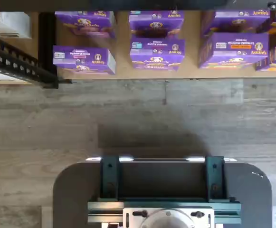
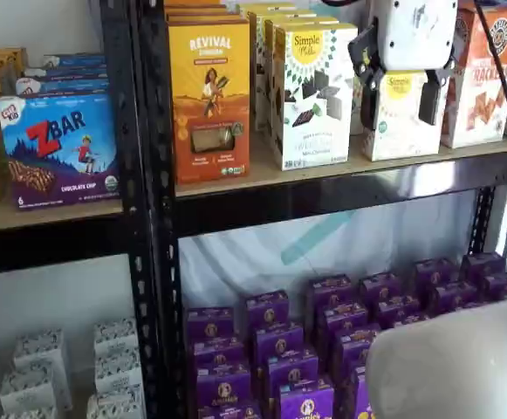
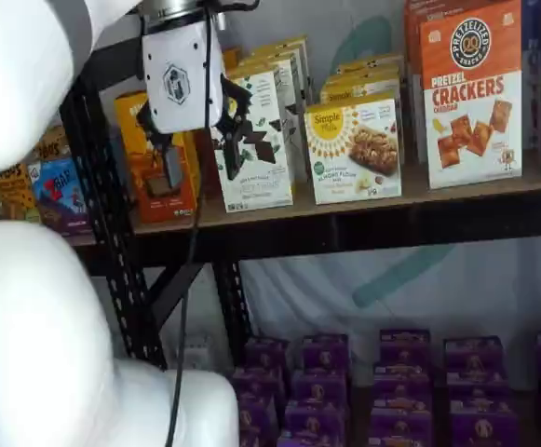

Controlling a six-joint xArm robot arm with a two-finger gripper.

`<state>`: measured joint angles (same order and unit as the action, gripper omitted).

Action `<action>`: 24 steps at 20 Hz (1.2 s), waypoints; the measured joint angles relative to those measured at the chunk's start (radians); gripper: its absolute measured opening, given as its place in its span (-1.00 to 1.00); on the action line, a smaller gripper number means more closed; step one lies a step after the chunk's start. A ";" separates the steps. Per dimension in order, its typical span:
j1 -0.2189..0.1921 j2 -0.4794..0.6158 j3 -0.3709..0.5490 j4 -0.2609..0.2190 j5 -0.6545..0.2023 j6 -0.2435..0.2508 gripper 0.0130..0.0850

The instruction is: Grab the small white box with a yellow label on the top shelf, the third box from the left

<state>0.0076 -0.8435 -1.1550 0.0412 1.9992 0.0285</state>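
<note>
The small white box with the yellow round label stands on the top shelf in both shelf views [image 2: 399,131] [image 3: 354,154]. The top shelf [image 2: 262,175] [image 3: 363,200] is a tan board with a black front rail. My gripper [image 2: 399,98] [image 3: 201,147] hangs in front of the shelf at box height, its two black fingers spread with a plain gap. In a shelf view one finger [image 2: 368,98] shows on each side of the box's front, and the gripper holds nothing. The wrist view shows neither the box nor the fingers.
A taller white box with dark squares [image 2: 310,96] and an orange Revival box [image 2: 209,96] stand left of the small box, and pretzel cracker boxes [image 3: 470,93] stand to its right. Purple boxes [image 2: 323,332] [image 1: 157,47] fill the lower shelf. A dark mount with teal brackets [image 1: 161,190] shows in the wrist view.
</note>
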 joint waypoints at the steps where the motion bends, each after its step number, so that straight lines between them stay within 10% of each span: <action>1: -0.009 0.000 0.000 0.010 0.000 -0.005 1.00; 5: -0.072 -0.001 0.004 0.086 -0.001 -0.036 1.00; 15: 0.025 0.003 0.036 -0.075 -0.094 -0.001 1.00; 24: -0.174 0.098 0.035 -0.090 -0.311 -0.185 1.00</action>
<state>-0.1660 -0.7454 -1.1196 -0.0485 1.6884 -0.1570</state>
